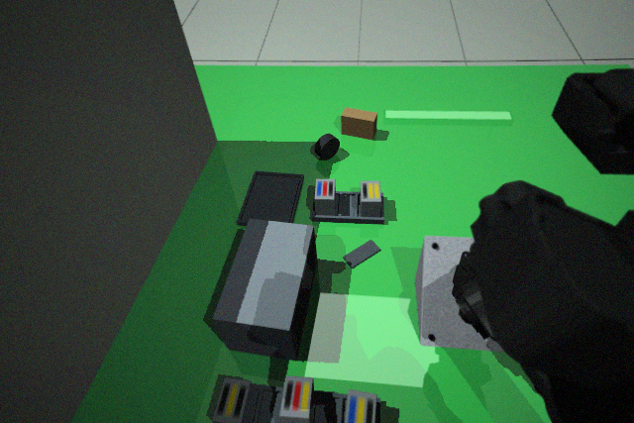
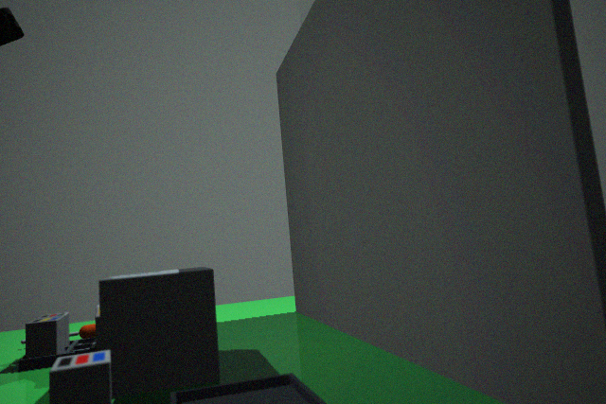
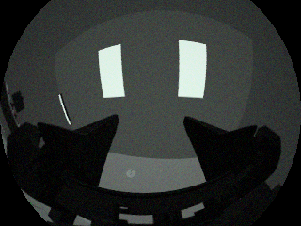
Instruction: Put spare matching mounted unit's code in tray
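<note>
Your fingers stand wide apart with nothing between them, and the wrist view past them shows ceiling lights, not the spares. The coming move turns on the mounted unit: it stands on the counter across from your arm, its long axis running roughly along the near edge of the base plate, and the tray lies just beyond one end. It is a tall grey block with a paler band on top; you cannot read its code here, so which spare matches stays unknown. Candidates include the blue-red-black spare and the black-yellow-yellow spare, upright near the tray. Likely next, you need a look at that back.
</note>
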